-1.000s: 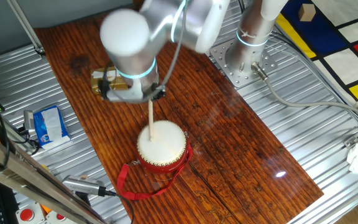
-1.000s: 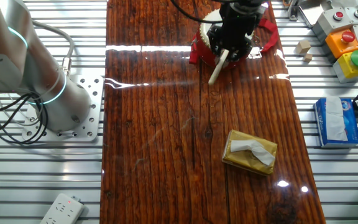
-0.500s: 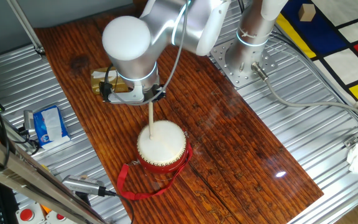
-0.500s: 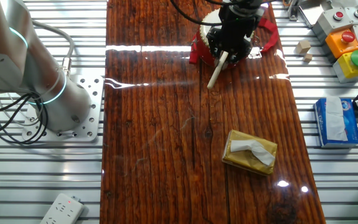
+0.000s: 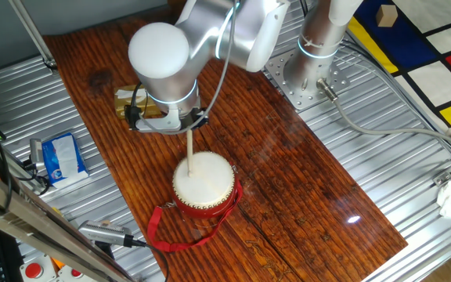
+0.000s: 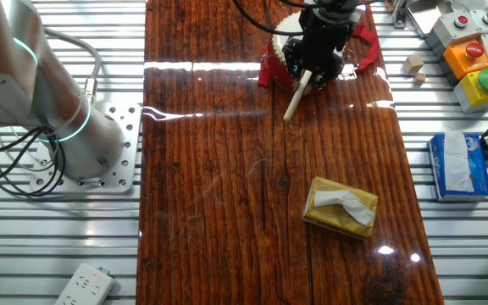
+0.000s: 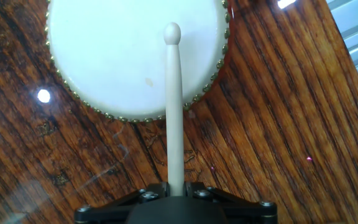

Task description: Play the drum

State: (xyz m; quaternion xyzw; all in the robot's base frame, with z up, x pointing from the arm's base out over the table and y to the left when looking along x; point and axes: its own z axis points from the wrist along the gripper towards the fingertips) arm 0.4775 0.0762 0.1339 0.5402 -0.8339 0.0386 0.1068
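Hand view: my gripper (image 7: 176,190) clamps the drumstick (image 7: 174,106), its rounded tip over the drum (image 7: 110,56) skin on the tabletop (image 7: 278,124).

The drum (image 5: 203,184) has a cream-white skin, a red body and gold studs. The stick (image 7: 174,106) is pale, the table (image 6: 227,186) dark reddish-brown and grained.

- This is a robot lab or test bench rather than a home.
- A silver robot arm (image 5: 210,39) is bolted by a metal base plate (image 6: 108,148) to a ribbed aluminium bench (image 5: 382,133).
- A brown wooden board (image 6: 252,186) lies on the bench as the work surface.
- Boxes with large red and green push buttons (image 6: 473,59) stand at the far right.
- Cables (image 6: 7,165) and a white power strip (image 6: 83,286) lie at the left edge.
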